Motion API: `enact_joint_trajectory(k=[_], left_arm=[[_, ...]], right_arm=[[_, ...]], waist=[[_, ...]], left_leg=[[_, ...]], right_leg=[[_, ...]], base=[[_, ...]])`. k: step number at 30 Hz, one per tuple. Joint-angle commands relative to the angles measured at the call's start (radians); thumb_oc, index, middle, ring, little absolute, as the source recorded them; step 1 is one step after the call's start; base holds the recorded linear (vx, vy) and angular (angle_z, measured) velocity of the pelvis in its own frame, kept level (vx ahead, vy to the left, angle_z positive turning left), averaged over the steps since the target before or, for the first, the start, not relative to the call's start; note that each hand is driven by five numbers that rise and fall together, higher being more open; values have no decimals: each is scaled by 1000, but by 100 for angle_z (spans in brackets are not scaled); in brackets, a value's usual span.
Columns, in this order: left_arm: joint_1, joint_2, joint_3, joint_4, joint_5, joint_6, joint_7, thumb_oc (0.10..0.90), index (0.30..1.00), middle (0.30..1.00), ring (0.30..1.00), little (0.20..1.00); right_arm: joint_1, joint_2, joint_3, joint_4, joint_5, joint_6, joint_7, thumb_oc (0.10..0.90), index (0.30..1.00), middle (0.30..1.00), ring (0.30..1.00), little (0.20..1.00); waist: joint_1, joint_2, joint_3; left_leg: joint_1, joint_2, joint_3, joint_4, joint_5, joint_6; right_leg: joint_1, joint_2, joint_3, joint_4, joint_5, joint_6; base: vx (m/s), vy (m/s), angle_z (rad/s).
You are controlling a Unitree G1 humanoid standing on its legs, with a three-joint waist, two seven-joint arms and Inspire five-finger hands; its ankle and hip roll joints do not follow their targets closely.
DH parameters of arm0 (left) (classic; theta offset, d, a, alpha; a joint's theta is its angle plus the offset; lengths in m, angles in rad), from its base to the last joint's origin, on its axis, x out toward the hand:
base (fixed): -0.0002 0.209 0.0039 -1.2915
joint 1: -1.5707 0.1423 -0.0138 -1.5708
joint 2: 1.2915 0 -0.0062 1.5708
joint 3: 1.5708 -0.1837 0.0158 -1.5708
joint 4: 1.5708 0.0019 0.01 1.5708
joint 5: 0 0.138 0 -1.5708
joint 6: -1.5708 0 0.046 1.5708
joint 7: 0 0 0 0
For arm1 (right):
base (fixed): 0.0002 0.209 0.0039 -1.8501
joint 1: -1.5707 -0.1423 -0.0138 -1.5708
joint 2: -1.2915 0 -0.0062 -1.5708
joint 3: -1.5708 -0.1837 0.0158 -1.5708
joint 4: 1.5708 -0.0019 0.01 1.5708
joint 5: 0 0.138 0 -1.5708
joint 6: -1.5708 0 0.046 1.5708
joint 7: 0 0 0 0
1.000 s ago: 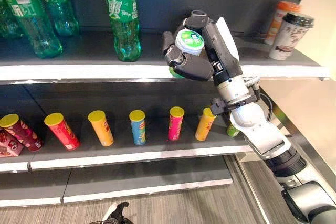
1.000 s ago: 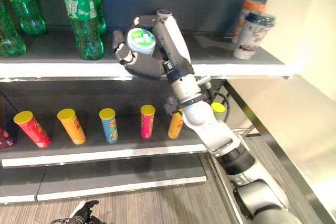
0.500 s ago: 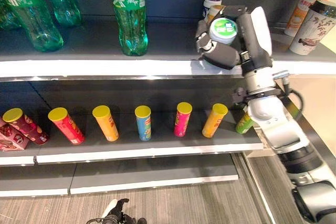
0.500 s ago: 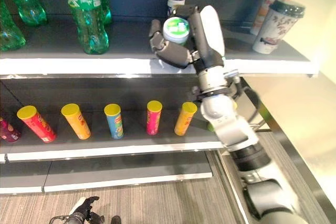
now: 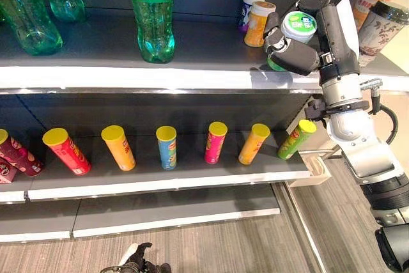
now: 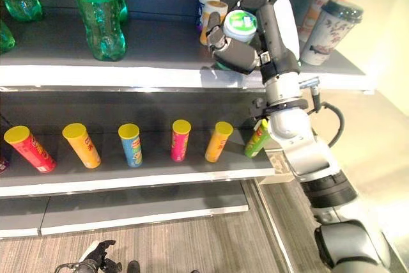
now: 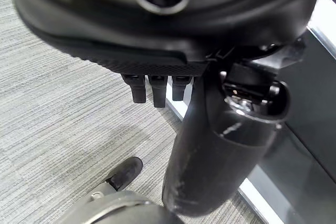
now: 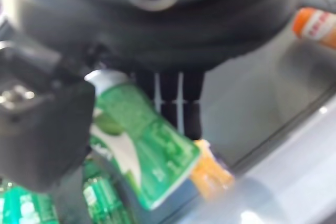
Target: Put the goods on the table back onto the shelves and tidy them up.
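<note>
Left hand (image 7: 157, 85) is being seen low over the floor (image 7: 52, 124), fingers hanging relaxed, nothing being held. Further out, a row of chip cans (image 5: 166, 146) is standing on the lower shelf (image 5: 160, 180). Right hand (image 5: 295, 52) is being held above the front edge of the upper shelf (image 5: 128, 78), clenched around a green cup (image 5: 298, 25) with its pale lid up. Step judged in hand: the cup is being carried in for placing. Next move is judged to call for lowering it upright into the gap between the two small cups (image 5: 255, 16) at the back and the tall cups (image 5: 378, 27) at the right, without knocking either. In the right wrist view the cup's green side (image 8: 147, 156) is being shown inside the grip; from the head views mainly the lid is being shown. Green bottles (image 5: 150, 11) are standing farthest left.
</note>
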Motion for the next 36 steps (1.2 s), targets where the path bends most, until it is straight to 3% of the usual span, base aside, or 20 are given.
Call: enact_joint_trajectory(k=[1, 10, 24, 36], left_arm=[[28, -68, -61, 72, -4, -4, -31, 800, 900, 900, 900, 900], [29, -53, -56, 77, -23, -1, -39, 800, 900, 900, 900, 900], [32, -54, -56, 83, -44, -3, -42, 800, 900, 900, 900, 900], [31, -47, -56, 88, -61, -6, -46, 800, 900, 900, 900, 900]], right_arm=[[-116, -12, -20, 30, 65, -81, -6, 400, 300, 300, 300, 300], [-188, -14, 57, 107, 149, -79, 22, 400, 300, 300, 300, 300], [-253, -23, 92, 227, 177, -77, 21, 400, 300, 300, 300, 300], [-304, -15, 124, 329, 190, -70, 22, 400, 300, 300, 300, 300]], waist=[[30, -49, -56], [43, -74, -45], [47, -73, -42], [59, -90, -30]], left_leg=[[-3, 0, 17, 2, -112, 14], [0, 1, 16, 2, -113, 12], [4, -1, 13, 2, -117, 12], [0, 1, 9, 2, -115, 10]], right_leg=[[-3, -60, 84, 12, -10, 72], [-5, -57, 83, 15, -8, 72], [-2, -57, 77, 16, -10, 70], [-7, -52, 75, 15, -8, 69]], base=[[0, 0, 0], [0, 0, 0], [0, 0, 0], [0, 0, 0]])
